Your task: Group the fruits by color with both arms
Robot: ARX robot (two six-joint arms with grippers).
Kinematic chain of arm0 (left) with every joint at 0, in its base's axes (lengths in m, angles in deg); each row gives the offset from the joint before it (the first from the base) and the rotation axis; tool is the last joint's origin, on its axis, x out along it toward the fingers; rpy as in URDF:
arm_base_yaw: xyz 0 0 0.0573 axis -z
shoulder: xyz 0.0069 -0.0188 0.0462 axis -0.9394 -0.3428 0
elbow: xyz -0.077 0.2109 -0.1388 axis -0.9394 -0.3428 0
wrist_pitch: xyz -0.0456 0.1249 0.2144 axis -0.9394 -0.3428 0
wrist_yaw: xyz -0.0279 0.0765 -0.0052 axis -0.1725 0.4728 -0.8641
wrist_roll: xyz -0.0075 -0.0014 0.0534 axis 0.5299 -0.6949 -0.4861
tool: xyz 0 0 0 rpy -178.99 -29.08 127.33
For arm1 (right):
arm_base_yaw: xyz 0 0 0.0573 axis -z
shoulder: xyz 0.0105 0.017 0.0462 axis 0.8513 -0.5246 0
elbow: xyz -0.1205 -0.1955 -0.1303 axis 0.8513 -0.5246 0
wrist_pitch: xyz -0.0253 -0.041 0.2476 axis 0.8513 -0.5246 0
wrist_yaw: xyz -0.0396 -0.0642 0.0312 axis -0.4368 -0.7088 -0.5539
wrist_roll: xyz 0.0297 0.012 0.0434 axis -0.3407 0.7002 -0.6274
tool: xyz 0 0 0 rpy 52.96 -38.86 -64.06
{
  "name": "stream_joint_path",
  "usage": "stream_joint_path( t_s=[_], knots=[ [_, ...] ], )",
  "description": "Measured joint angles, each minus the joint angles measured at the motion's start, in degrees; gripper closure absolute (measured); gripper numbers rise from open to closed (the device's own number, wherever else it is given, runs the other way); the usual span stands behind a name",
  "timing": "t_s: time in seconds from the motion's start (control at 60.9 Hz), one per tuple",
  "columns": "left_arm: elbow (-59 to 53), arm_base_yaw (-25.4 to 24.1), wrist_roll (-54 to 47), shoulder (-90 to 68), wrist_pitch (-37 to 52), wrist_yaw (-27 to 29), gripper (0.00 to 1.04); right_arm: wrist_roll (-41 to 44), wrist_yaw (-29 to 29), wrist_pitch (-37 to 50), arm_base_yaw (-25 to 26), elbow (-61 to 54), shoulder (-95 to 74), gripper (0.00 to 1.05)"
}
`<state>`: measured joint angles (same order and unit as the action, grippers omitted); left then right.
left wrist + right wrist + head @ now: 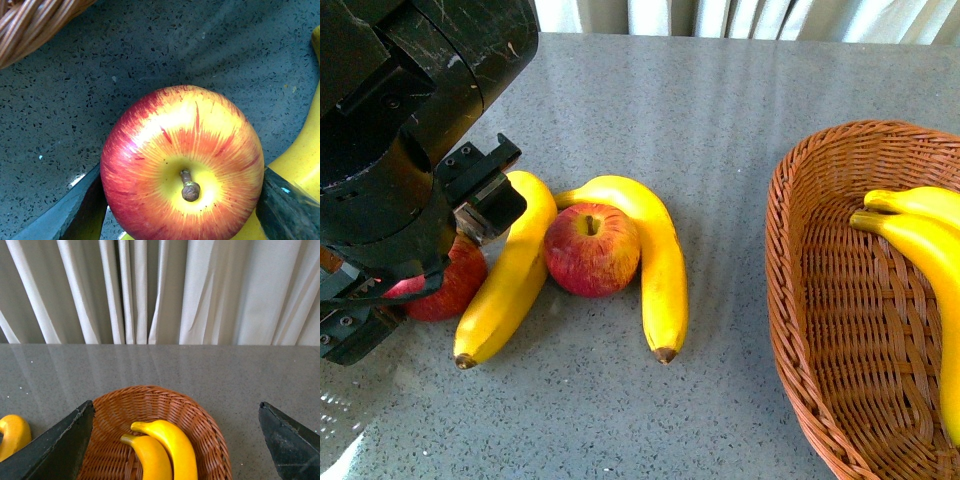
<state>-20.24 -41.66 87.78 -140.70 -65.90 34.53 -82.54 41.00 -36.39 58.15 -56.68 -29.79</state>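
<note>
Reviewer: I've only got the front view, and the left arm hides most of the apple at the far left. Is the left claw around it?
Observer: Yes. In the left wrist view the left claw straddles that apple, which sits stem up. I cannot tell whether the claw is pressing it.
Reviewer: And the right arm? It's out of my view.
Observer: The right claw is open and holds nothing. It is aimed over the basket, which has two bananas in it.
</note>
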Motion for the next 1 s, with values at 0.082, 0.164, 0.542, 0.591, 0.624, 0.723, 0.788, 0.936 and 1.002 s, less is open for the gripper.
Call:
stream_joint_path(
  t_s=[0.082, 0.164, 0.542, 0.591, 0.624, 0.723, 0.788, 0.936, 1.002],
  knots=[
    [0.0, 0.2, -0.3, 0.9, -0.5, 0.2, 0.34, 0.0, 0.0, 0.0, 0.0, 0.0, 0.0, 0.09],
    [0.0, 0.5, -0.7, 2.9, -0.7, 1.0, 0.34, 0.0, 0.0, 0.0, 0.0, 0.0, 0.0, 0.09],
    [-3.2, -2.7, -1.5, 20.3, -4.9, 6.9, 0.34, 0.0, 0.0, 0.0, 0.0, 0.0, 0.0, 0.09],
    [-4.3, -4.2, -1.6, 22.0, -5.7, 7.9, 0.34, 0.0, 0.0, 0.0, 0.0, 0.0, 0.0, 0.09],
    [-5.4, -5.4, -1.6, 23.2, -6.1, 8.2, 0.34, 0.0, 0.0, 0.0, 0.0, 0.0, 0.0, 0.09],
    [-8.7, -9.1, -1.6, 26.0, -6.6, 8.7, 0.34, 0.0, 0.0, 0.0, 0.0, 0.0, 0.0, 0.09],
    [-11.4, -11.6, -1.6, 27.4, -6.8, 8.9, 0.34, 0.0, 0.0, 0.0, 0.0, 0.0, 0.0, 0.09],
    [-16.5, -15.6, -1.6, 27.7, -5.6, 7.9, 0.34, 0.0, 0.0, 0.0, 0.0, 0.0, 0.0, 0.09],
    [-17.8, -16.6, -1.8, 27.5, -4.1, 7.6, 0.34, 0.0, 0.0, 0.0, 0.0, 0.0, 0.0, 0.09]
  ],
)
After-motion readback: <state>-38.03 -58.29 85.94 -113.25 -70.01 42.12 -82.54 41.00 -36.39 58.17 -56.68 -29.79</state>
